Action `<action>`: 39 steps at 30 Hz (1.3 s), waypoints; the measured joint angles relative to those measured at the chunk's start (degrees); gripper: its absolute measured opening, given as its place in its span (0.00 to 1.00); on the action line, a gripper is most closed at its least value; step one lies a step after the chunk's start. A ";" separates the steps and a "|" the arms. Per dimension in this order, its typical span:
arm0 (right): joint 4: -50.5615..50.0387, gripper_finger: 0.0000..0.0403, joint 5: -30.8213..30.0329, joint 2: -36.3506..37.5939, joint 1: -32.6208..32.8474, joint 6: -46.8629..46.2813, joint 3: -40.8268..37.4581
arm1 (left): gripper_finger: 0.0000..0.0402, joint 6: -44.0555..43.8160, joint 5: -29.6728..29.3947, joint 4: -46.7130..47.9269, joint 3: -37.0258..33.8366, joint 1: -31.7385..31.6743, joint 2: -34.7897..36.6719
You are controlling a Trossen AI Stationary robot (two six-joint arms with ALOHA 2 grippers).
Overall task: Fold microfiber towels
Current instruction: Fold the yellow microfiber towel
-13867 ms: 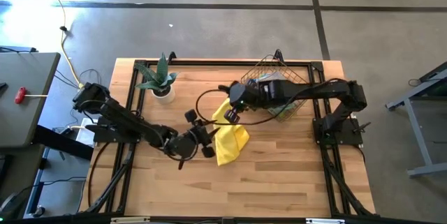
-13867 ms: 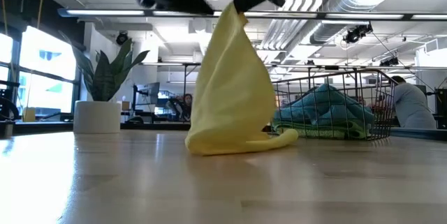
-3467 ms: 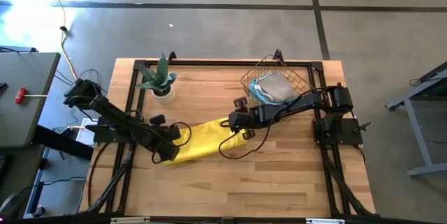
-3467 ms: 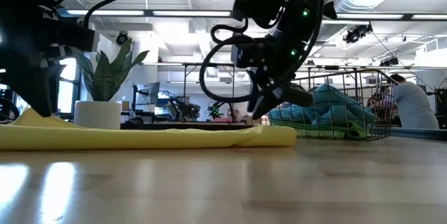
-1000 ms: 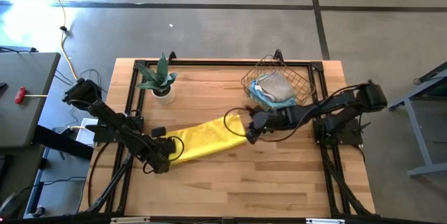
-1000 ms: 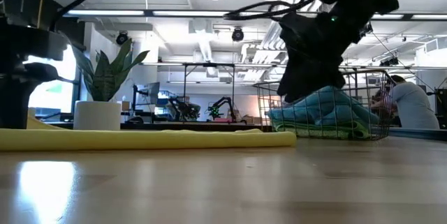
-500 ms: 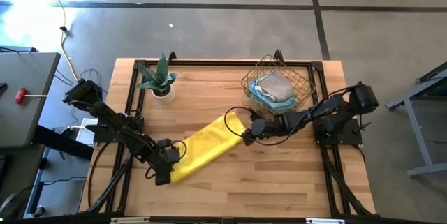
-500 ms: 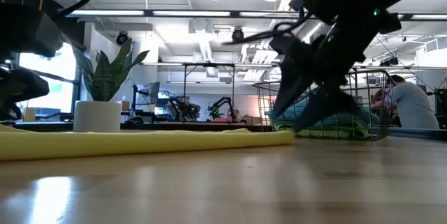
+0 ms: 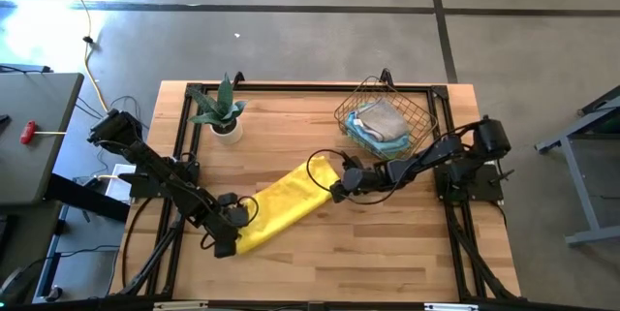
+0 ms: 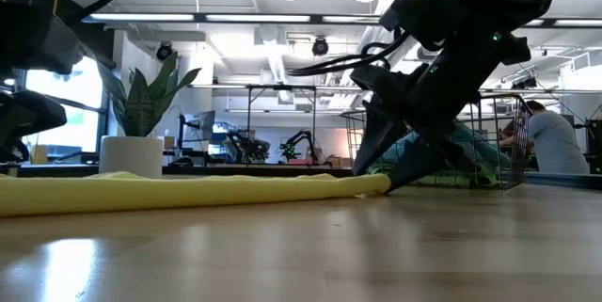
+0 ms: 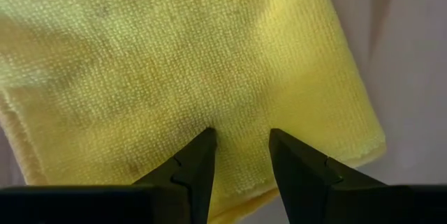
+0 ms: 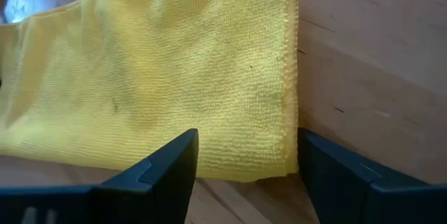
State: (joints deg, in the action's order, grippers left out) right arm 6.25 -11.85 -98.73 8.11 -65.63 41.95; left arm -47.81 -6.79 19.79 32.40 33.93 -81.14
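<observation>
A yellow towel (image 9: 281, 204) lies as a long strip slanting across the table's middle, flat on the wood. My left gripper (image 9: 229, 235) stands over the strip's near-left end (image 11: 237, 77) and is partly open. My right gripper (image 9: 336, 191) is open, low over the strip's far-right end (image 12: 230, 77). Its two fingers stand on either side of that end's corner, tips near the table (image 10: 376, 182). Whether they touch the cloth I cannot tell. Grey and light blue towels (image 9: 378, 122) lie in the wire basket. My left gripper has its two fingertips (image 11: 204, 144) set into the yellow towel a little in from its near-left end edge, with a strip of cloth (image 11: 241, 130) between them. The fingers come steeply from above. One layer or several, I cannot tell. The towel lies slack on the table.
A wire basket (image 9: 418, 117) stands at the far right, just behind my right arm. A potted plant (image 9: 221, 112) stands at the far left. Bare wood (image 9: 368, 253) lies toward the near edge. A person (image 10: 557, 142) shows in the room beyond.
My left gripper has gone toward the near edge, dragging the towel's left end with it. The strip has swung to a slant while its right end stayed put. My right gripper has come down toward that right end, rolled, and opened.
</observation>
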 joint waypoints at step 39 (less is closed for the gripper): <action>-53.31 0.00 -5.71 4.74 1.04 7.65 20.86 | 0.32 -0.19 -0.22 -6.79 0.09 -0.17 1.38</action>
State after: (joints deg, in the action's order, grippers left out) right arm -47.06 -17.55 -93.99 9.15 -57.98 62.82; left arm -48.00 -7.02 13.00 32.49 33.76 -79.77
